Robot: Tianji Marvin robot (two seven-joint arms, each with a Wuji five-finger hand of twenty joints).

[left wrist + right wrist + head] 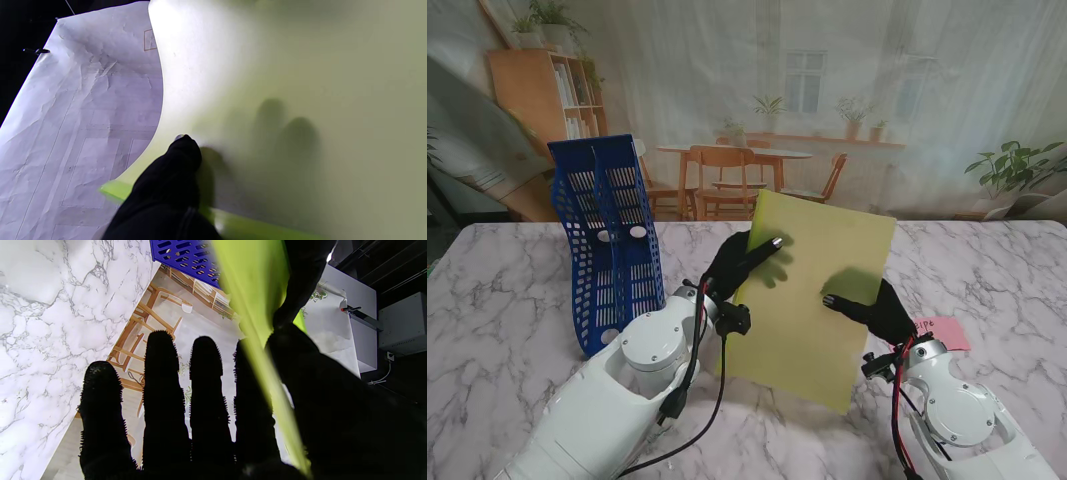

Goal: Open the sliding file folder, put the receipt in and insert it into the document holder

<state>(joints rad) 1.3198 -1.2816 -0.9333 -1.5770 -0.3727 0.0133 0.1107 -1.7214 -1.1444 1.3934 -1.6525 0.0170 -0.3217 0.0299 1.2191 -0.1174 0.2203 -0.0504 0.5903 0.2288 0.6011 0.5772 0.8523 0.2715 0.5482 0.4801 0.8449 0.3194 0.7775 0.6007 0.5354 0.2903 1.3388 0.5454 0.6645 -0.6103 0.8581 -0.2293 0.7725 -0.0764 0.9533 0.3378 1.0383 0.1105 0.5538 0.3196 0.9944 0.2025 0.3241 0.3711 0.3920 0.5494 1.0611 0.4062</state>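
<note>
Now the yellow-green file folder [815,295] hangs tilted above the table between both hands, its long axis running from near left to far right. The left hand [739,262] pinches its left edge, the right hand [879,312] its right edge (thumb in front, fingers behind). The blue document holder [607,240] stands just left of the folder, nearest the left hand. The pink receipt [940,331] lies on the marble, near right.

folder [812,300] centre, off table | document holder [609,240] left | receipt [938,331] right
</note>
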